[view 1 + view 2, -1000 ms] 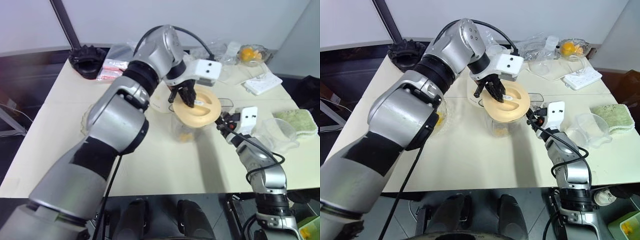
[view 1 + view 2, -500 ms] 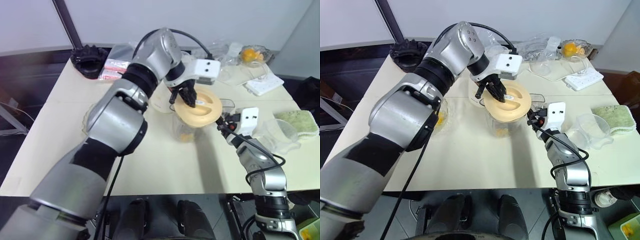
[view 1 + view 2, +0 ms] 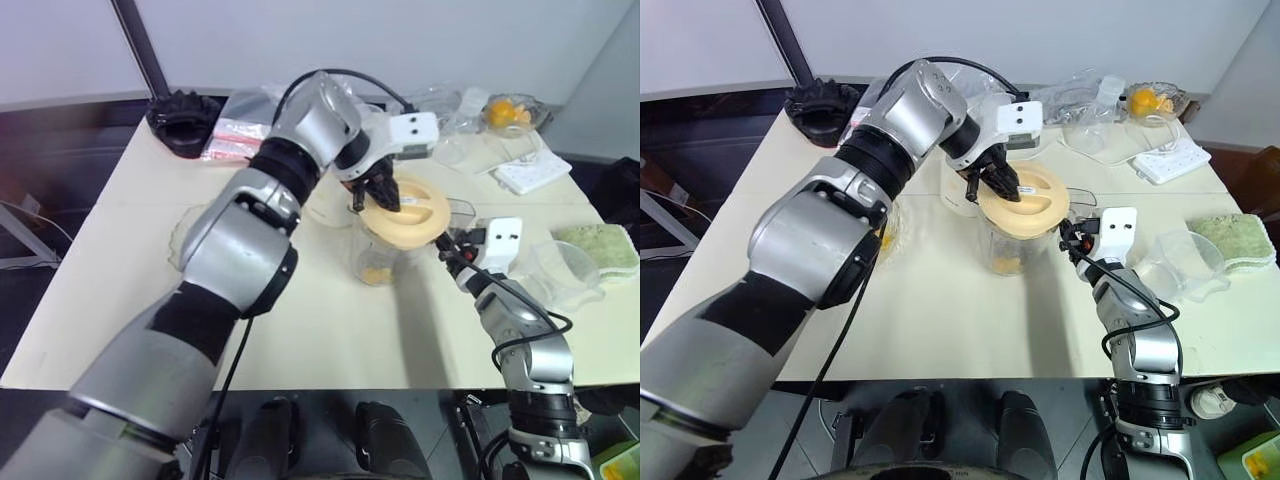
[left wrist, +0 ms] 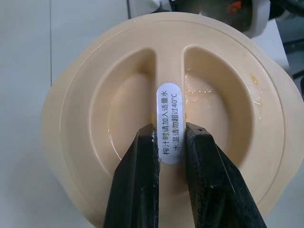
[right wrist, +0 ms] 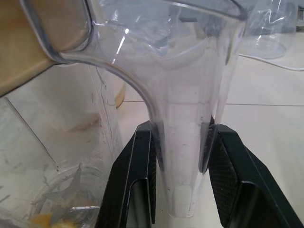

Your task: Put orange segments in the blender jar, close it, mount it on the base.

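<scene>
1. The blender jar (image 3: 1015,245) stands mid-table, orange segments (image 3: 1006,264) at its bottom.
2. The left gripper (image 4: 168,142) pinches the ridge of the cream lid (image 4: 95,118) atop the jar.
3. The right gripper (image 5: 179,142) clamps the jar's handle (image 5: 183,156).

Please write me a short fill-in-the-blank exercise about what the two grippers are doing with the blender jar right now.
1. The left gripper pinches the ridge of the cream ____, which sits on top of the jar.
2. The right gripper is shut on the jar's clear ____.
3. The fruit pieces lie at the ____ of the jar.

Missing words: lid; handle; bottom
</scene>
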